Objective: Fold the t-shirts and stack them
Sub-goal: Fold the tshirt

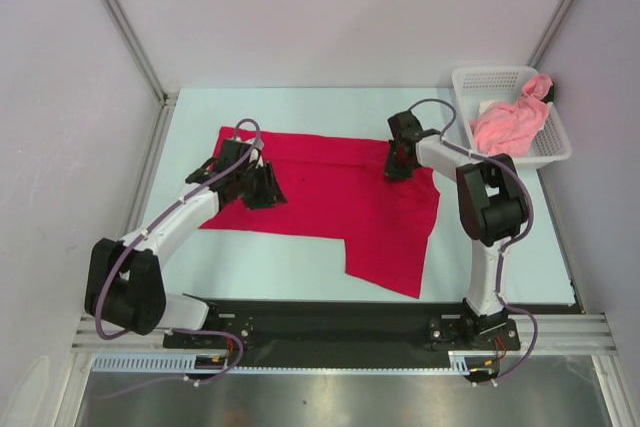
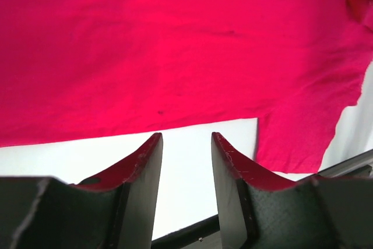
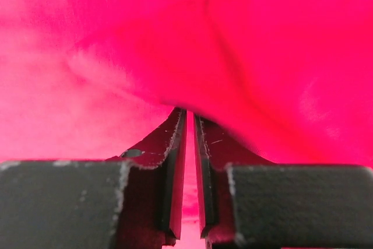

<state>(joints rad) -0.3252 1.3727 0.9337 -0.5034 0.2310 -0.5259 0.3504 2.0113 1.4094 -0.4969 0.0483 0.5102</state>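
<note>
A crimson red t-shirt (image 1: 350,197) lies spread flat on the pale table, one sleeve pointing toward the near edge. My right gripper (image 1: 397,169) sits at the shirt's far right part. In the right wrist view the red t-shirt (image 3: 262,45) fills the frame, and the right gripper (image 3: 190,115) is shut on a raised fold of it. My left gripper (image 1: 265,187) hovers over the shirt's left part. In the left wrist view the left gripper (image 2: 186,138) stands open with only white table between its fingers, the red t-shirt (image 2: 175,45) just beyond them. A salmon pink t-shirt (image 1: 508,125) lies crumpled in the basket.
The white mesh basket (image 1: 470,75) stands at the table's back right corner. A black rail (image 1: 330,322) carrying both arm bases runs along the near edge. Metal frame posts rise at the back corners, and white walls close in both sides.
</note>
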